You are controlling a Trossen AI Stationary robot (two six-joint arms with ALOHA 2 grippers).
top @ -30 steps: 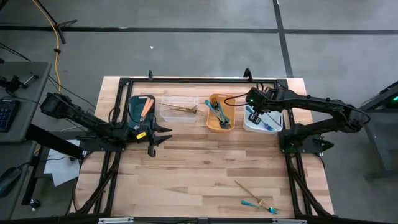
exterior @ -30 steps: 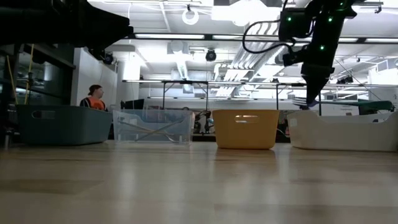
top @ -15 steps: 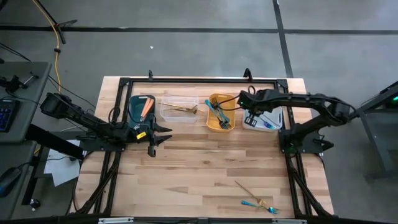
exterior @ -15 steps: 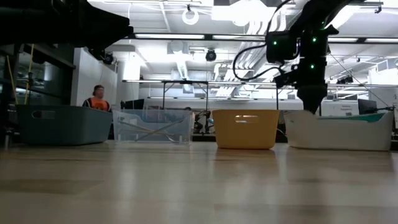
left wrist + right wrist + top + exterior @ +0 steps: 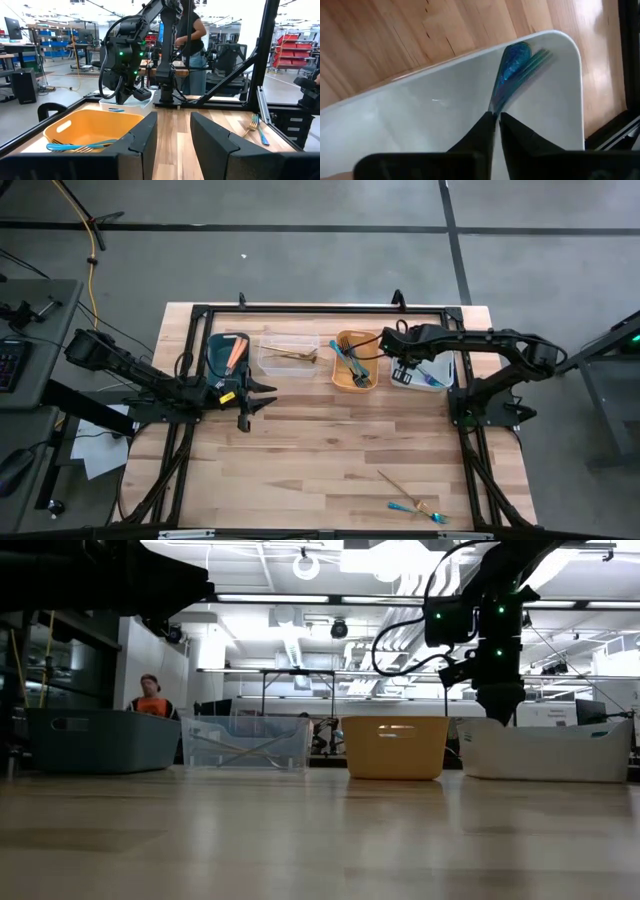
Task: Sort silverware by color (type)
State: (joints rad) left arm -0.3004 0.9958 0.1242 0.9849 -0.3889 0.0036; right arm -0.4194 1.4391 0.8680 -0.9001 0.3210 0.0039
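Silverware is spread over several places. Teal-blue pieces (image 5: 432, 379) lie in the white bin (image 5: 445, 383), more blue-handled pieces (image 5: 347, 361) sit in the orange bin (image 5: 354, 383), gold pieces (image 5: 291, 355) rest in the clear bin (image 5: 283, 368), two orange-handled pieces are in the dark teal bin (image 5: 214, 355), and two strays wait near the table's front edge: a gold fork (image 5: 397, 482) and a blue utensil (image 5: 412, 507).

Your right gripper (image 5: 403, 367) hangs over the white bin, and the wrist view shows its fingertips (image 5: 496, 122) nearly together, a thin gap between them, just at the handle end of a blue spoon (image 5: 512, 62) lying in the bin's corner. Whether they pinch that handle or have parted from it, I cannot tell — treat it as a release under way.

To finish this drop well, open enough that the handle falls free, then lift straight up so a fingertip does not drag the spoon over the wall. Clear the rim before swinging away; the orange bin stands just beside it.

Your left gripper (image 5: 262, 401) waits by the dark teal bin, its jaws partly apart and holding nothing. Leave it there. The two strays lie on the right arm's side — take the blue one flat and low, pinching mid-handle.
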